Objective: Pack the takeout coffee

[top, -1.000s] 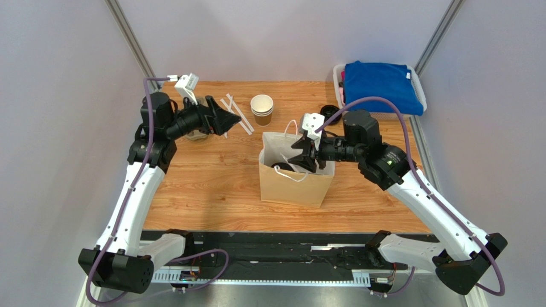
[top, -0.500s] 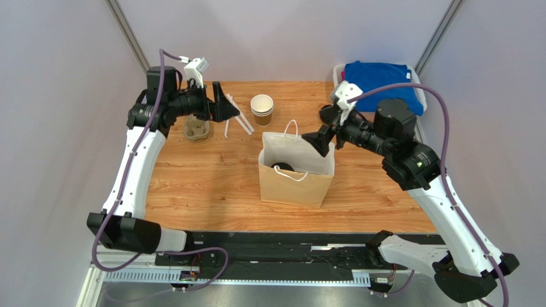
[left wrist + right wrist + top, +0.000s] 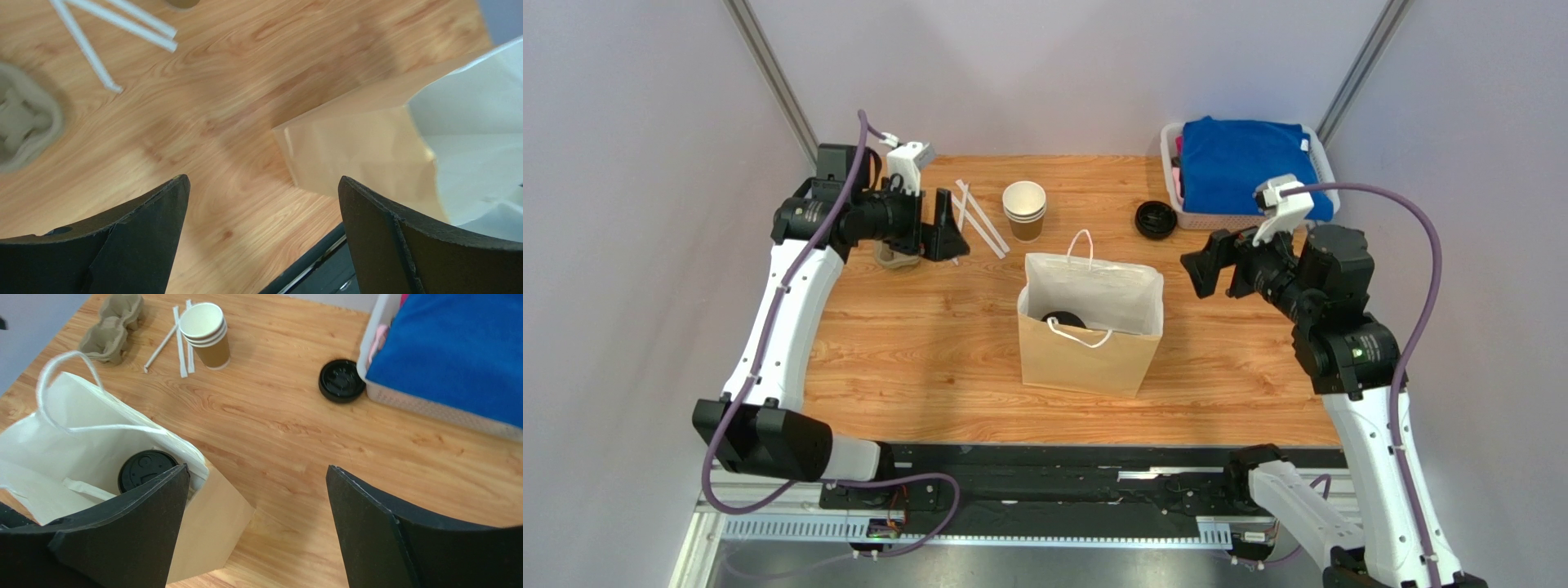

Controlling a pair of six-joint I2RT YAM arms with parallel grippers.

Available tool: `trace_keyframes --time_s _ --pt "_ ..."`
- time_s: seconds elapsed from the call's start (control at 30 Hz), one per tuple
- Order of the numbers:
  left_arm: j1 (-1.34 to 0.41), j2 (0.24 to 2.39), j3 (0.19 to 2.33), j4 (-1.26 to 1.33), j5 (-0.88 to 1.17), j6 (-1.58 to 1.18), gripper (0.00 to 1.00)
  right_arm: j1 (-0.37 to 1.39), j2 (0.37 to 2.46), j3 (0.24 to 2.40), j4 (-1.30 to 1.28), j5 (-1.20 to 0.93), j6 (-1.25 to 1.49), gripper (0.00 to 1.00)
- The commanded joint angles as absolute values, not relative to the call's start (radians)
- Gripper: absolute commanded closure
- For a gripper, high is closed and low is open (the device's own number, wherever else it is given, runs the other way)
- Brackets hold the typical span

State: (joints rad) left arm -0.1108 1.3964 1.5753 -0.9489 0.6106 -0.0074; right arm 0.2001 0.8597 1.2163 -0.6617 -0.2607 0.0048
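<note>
Wooden table (image 3: 928,355) carries bag (image 3: 1087,355), cups (image 3: 1024,203), lids (image 3: 1155,219), straws (image 3: 979,222), basket (image 3: 430,408).

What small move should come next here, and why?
Probably just draw both tools back toward rest: the lidded coffee cup already sits upright inside the paper bag, and the left tool and right tool are open, empty and clear of the bag.

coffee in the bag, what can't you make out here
Right wrist view: only the lid of the takeout coffee shows; the paper bag hides the cup body.
Left wrist view: the bag's inside runs off the right edge; the cup carrier is blurred, cut by the left edge.
</note>
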Motion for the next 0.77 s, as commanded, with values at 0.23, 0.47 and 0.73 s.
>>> trace_keyframes --time_s 0.23,0.47,0.73 --pt "-0.106 1.158 1.301 -0.974 0.296 0.106 0.01 0.080 0.651 0.970 -0.690 -0.203 0.046 0.05" --pt "-0.126 1.022 1.141 -0.956 0.198 0.123 0.01 0.060 0.540 0.885 -0.695 -0.198 0.034 0.02" --pt "-0.127 0.965 1.111 -0.940 0.163 0.144 0.01 0.057 0.488 0.871 -0.678 -0.212 0.046 0.00"
